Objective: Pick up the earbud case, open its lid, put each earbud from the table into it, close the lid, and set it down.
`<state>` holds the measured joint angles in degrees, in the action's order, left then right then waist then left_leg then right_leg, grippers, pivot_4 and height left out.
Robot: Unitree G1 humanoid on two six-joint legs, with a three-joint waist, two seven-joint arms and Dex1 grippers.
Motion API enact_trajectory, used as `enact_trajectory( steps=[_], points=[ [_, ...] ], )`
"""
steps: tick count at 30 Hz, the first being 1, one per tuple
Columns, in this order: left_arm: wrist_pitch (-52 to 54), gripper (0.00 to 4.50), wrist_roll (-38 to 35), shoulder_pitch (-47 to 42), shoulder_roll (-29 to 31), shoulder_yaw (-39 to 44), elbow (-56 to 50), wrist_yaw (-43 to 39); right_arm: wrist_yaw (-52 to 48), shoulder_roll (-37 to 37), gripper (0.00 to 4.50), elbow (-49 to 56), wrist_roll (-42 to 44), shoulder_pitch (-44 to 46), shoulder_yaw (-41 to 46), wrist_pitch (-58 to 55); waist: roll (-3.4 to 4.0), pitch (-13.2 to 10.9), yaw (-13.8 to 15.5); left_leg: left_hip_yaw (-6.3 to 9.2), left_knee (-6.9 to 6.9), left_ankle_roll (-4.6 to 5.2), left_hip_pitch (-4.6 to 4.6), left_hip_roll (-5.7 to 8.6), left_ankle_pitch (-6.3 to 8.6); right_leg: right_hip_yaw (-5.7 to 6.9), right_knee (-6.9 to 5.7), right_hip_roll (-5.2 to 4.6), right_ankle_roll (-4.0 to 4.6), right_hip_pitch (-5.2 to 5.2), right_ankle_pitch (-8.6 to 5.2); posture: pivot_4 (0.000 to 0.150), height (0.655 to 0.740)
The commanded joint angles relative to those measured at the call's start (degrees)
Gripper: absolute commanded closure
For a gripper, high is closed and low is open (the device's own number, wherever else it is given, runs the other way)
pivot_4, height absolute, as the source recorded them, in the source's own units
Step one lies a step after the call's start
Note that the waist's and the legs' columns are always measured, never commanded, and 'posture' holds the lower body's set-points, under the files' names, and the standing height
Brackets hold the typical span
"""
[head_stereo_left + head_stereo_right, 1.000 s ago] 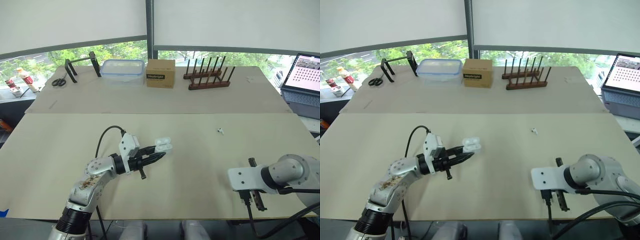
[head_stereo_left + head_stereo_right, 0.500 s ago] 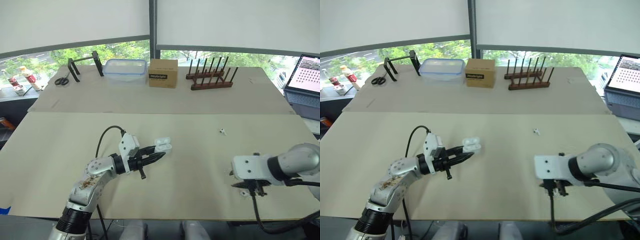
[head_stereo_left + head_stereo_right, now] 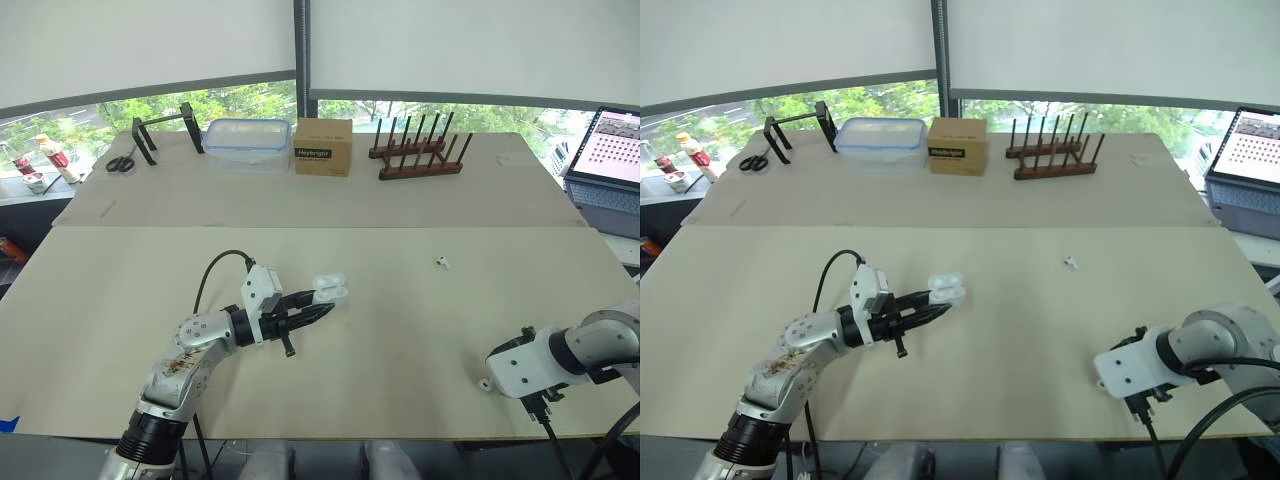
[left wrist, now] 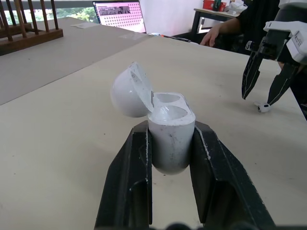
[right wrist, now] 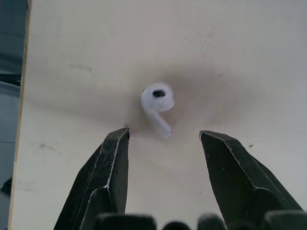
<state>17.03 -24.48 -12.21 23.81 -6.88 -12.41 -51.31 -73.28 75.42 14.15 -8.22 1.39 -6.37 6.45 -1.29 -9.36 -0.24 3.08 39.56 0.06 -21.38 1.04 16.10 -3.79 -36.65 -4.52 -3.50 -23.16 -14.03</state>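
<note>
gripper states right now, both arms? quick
Left gripper: shut on the earbud case, whose lid is open.
Right gripper: open, holding nothing, poised over an earbud.

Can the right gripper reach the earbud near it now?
Probably yes: the right gripper hangs just above the earbud with its fingers open either side of it, nothing in between.

White earbud case [image 3: 330,290] in the left claw [image 3: 322,304], one earbud [image 3: 441,262] well apart on the table [image 3: 400,330].
</note>
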Motion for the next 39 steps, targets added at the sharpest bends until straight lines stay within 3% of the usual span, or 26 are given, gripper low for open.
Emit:
enact_trajectory(
  steps=[1,5,9,17,39],
  points=[
    [-1.01,3.94,0.06,0.08,0.43,0.48,-1.63,-0.04,-3.61,1.65,1.88,1.62,5.46,-0.27,3.55,-2.36,0.0,0.0,0.01,0.02,0.0,0.0,0.0,0.0,0.0,0.0,0.0,0.0,0.0,0.0,0.0,0.15,0.74],
    [-0.65,3.94,-0.23,0.32,0.96,0.79,-2.0,0.07,-6.2,2.22,3.11,2.4,9.26,4.35,5.13,-7.98,0.03,-0.01,-0.15,0.1,-0.01,0.0,0.01,-0.01,0.0,-0.03,-0.01,0.0,0.0,-0.02,0.0,0.15,0.74],
    [-0.27,3.94,-0.23,-0.05,0.81,0.41,-2.1,0.37,-3.93,-1.2,4.44,1.16,5.18,8.61,0.93,-8.97,0.02,-0.01,-0.42,0.11,-0.06,0.0,0.06,-0.03,0.0,-0.03,0.0,0.03,0.0,0.0,0.0,0.15,0.74],
    [-0.2,3.94,-0.18,-0.11,0.98,0.22,-1.93,0.12,-2.45,-3.84,4.5,-1.26,0.67,8.41,-2.78,-8.14,0.03,-0.01,-0.09,0.05,-0.15,0.0,0.05,0.04,0.0,-0.07,0.01,-0.1,0.0,-0.06,0.0,0.15,0.74],
    [-0.43,3.94,-0.15,0.18,1.2,0.28,-1.69,-0.07,-6.31,0.16,4.5,3.22,3.67,1.32,0.93,-10.61,0.03,-0.01,-0.03,0.07,-0.19,0.0,0.09,0.01,0.0,-0.05,0.0,-0.02,0.0,-0.03,0.0,0.15,0.74]
  ],
)
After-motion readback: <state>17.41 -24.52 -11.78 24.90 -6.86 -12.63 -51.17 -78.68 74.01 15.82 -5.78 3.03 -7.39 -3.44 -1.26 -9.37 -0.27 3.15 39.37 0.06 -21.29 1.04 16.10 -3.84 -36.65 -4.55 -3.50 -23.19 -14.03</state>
